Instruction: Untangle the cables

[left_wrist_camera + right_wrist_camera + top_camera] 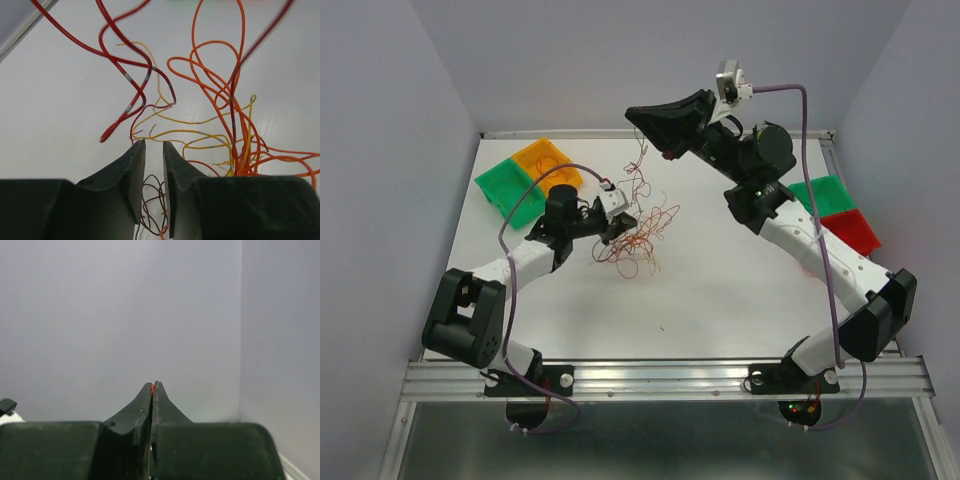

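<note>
A tangle of thin cables lies on the white table, left of centre. My left gripper sits low at its left edge. In the left wrist view this gripper is open by a narrow gap, over dark brown loops. Ahead of it are a red cable, orange loops and yellow strands. My right gripper is raised high at the back. A thin strand hangs from it down to the tangle. In the right wrist view this gripper is shut, with a red sliver pinched at the tips.
A green bin and an orange bin stand at the back left, close behind the left arm. Another green bin and a red bin sit at the right edge beside the right arm. Grey walls enclose the table.
</note>
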Action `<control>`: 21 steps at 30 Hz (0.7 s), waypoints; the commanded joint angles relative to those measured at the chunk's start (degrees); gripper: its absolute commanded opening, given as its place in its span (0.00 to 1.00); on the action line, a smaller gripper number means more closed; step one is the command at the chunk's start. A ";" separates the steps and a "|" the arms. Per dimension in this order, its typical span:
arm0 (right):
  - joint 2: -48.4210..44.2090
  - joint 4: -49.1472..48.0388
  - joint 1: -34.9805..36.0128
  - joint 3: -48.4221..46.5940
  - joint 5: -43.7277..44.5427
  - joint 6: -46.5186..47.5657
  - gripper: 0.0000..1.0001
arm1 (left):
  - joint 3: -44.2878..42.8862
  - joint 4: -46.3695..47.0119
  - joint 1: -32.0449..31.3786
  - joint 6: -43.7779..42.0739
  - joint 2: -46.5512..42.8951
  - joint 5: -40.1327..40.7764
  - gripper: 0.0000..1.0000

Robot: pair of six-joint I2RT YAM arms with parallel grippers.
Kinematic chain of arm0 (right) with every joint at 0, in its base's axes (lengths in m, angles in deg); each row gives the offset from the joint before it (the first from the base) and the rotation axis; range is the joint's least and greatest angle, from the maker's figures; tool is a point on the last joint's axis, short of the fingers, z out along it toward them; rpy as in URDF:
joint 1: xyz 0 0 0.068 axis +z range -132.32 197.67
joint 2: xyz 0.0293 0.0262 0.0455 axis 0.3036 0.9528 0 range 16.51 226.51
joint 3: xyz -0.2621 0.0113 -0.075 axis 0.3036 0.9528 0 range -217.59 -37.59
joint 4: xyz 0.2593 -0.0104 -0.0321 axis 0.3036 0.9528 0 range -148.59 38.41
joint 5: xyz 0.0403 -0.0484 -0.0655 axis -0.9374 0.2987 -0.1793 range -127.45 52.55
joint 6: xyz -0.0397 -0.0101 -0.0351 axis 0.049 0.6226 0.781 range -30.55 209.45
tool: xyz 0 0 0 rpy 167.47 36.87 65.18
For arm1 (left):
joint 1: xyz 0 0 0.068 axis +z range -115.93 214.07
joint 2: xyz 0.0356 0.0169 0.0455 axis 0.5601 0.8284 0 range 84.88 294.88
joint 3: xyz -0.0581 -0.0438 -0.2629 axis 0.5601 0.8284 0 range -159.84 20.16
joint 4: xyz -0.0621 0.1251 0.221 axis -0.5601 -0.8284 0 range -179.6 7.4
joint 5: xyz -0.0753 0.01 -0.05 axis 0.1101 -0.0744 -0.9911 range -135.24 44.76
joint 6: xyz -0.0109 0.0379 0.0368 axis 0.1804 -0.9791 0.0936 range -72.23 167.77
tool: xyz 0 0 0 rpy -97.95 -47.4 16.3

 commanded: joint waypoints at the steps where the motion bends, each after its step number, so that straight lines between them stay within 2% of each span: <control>1: -2.87 -4.75 0.55 -7.80 4.77 -0.72 0.01 | -3.53 -2.96 -2.35 -5.63 -0.10 -1.54 0.10; 2: -2.87 -4.75 0.46 -9.02 5.64 -0.45 0.01 | -3.71 -3.67 -3.32 -6.60 0.59 0.90 0.00; 12: -1.65 -4.48 0.46 -20.10 15.49 5.70 0.01 | -4.68 -4.73 -4.56 -6.61 2.36 5.92 0.01; 13: -1.64 -4.48 0.46 -20.80 15.15 6.14 0.01 | -3.89 -3.69 -4.56 -6.26 1.58 6.19 0.04; 14: -1.73 -4.48 0.46 -20.81 14.71 6.23 0.01 | -3.27 -2.98 -4.30 -5.73 -0.17 6.11 0.18; 17: -2.87 -4.31 0.46 -19.41 14.97 6.67 0.01 | -0.29 -0.08 -3.86 -5.37 -4.65 5.58 0.43; 21: -4.10 -4.31 0.55 -17.04 16.20 7.63 0.01 | 1.39 0.81 -3.85 -4.76 -10.64 3.48 0.48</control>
